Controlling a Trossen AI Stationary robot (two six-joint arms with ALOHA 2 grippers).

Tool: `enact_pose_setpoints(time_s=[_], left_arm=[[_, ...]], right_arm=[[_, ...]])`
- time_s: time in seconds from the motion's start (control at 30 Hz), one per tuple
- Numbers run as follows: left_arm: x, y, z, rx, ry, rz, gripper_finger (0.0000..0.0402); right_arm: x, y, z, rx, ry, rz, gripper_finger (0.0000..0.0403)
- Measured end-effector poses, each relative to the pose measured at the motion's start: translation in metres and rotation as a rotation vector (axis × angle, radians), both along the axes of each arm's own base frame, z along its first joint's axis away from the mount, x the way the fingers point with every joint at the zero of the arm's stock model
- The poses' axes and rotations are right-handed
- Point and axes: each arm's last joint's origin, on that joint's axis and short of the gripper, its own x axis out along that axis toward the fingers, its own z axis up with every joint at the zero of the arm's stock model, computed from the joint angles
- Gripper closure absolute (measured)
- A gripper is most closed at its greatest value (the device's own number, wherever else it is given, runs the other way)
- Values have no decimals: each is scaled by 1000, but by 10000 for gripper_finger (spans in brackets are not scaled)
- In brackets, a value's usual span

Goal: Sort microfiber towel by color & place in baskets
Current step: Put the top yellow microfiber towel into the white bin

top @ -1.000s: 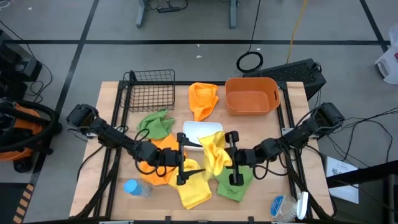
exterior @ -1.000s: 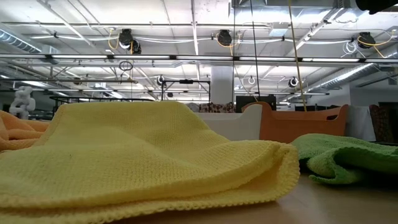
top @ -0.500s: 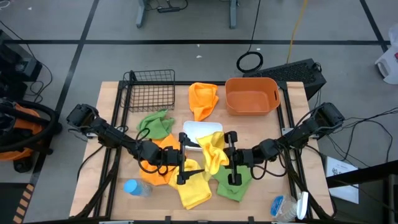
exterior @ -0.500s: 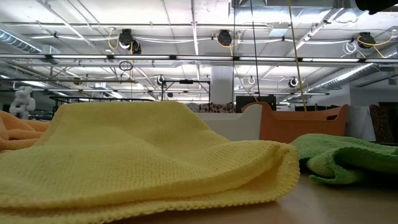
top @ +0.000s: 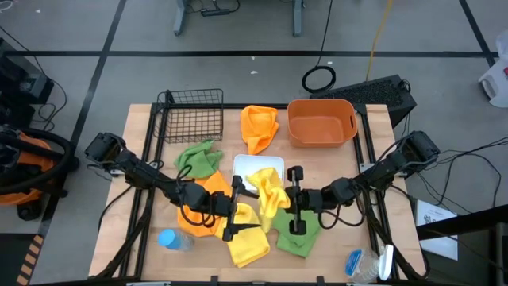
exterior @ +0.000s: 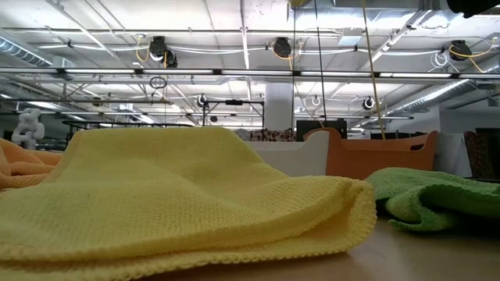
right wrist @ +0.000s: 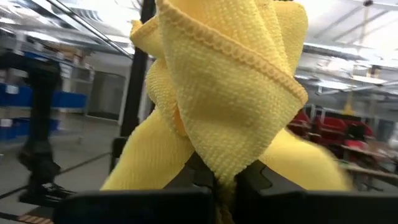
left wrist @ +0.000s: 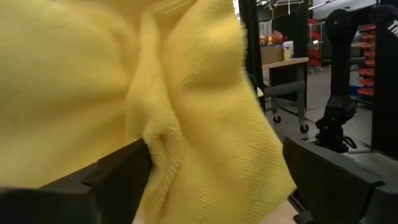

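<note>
My right gripper (top: 287,199) is shut on a yellow towel (top: 266,195) over the table's middle, just near of the white tray (top: 258,165). My left gripper (top: 236,209) is open beside it, and the same yellow cloth (left wrist: 199,106) fills the gap between its fingers. A second yellow towel (top: 248,246) and a green one (top: 298,237) lie flat near the front edge. Another green towel (top: 198,157) and an orange one (top: 260,127) lie farther back. The black wire basket (top: 190,115) and the orange tub (top: 321,121) stand at the far edge. My right gripper pinches a bunched fold of the yellow towel (right wrist: 221,168) between its two fingers, coming level from the table's right. The cloth stands up in crumpled folds past the fingertips. My left gripper is open; the towel's loose part lies against the inner side of one finger (left wrist: 118,177), unpinched.
An orange towel (top: 202,191) lies under my left arm, with a blue bottle (top: 171,238) at the near left. In the low view the flat yellow towel (exterior: 195,195) fills the foreground, the green one (exterior: 430,195) to its right. Bare wood shows right of the tray.
The held yellow towel has shifted toward the table's left, closer to my left gripper, and more of the white tray now shows. My left gripper has edged slightly toward the near edge. The towels lying on the table have not moved.
</note>
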Motion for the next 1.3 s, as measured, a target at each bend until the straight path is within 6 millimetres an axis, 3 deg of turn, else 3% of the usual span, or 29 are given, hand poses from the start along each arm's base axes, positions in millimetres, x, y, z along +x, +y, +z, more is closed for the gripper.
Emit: enact_pose_setpoints(time_s=[0.17,0.47,0.6,0.77,1.1,1.3], left_arm=[[2,3,-4,-2,46,5,123],[5,11,-7,-33,81,47,290],[5,10,-7,-102,91,49,320],[1,0,-7,-101,95,26,276],[-6,-14,-7,-127,98,14,103],[-8,-13,-9,-114,109,201,63]], right_arm=[[2,-2,-2,7,24,-19,391],[2,-2,-3,5,33,-19,391],[2,-2,-3,2,35,-20,391],[2,-2,-4,-4,44,-20,391],[3,-3,-8,3,93,-87,391],[4,-5,-9,18,108,-152,391]])
